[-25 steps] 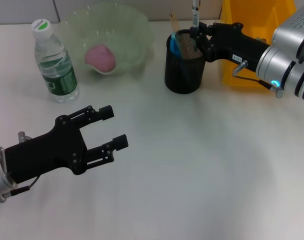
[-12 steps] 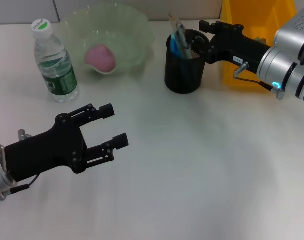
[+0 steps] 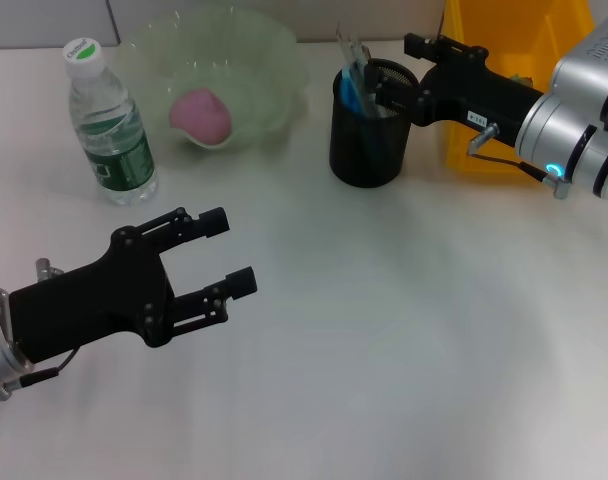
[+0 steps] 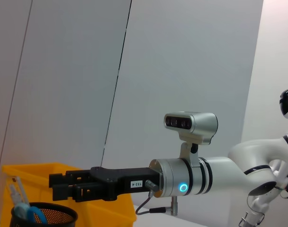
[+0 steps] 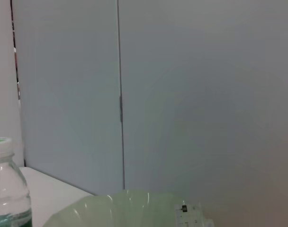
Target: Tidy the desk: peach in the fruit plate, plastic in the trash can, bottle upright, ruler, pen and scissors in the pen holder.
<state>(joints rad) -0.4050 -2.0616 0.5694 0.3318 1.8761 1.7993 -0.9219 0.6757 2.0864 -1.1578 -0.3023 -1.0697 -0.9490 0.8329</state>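
Observation:
The black mesh pen holder (image 3: 368, 128) stands at the back centre with a pen (image 3: 358, 58), the ruler and blue-handled scissors (image 3: 350, 88) sticking out of it. My right gripper (image 3: 404, 72) hovers open just over its right rim, holding nothing; the left wrist view shows that gripper (image 4: 63, 185) above the holder (image 4: 40, 220). A pink peach (image 3: 200, 113) lies in the green fruit plate (image 3: 269, 60). The bottle (image 3: 109, 125) stands upright at the back left. My left gripper (image 3: 229, 255) is open and idle over the near left table. The plastic is out of view.
The yellow trash can (image 3: 514, 40) stands behind my right arm, right of the pen holder. The right wrist view shows the bottle (image 5: 6, 194) and the plate's rim (image 5: 130, 205) in front of a grey wall.
My right gripper held the pen upright over the holder a second ago; it has opened, the pen has dropped in, and the fingers have drawn slightly right. The left arm is still.

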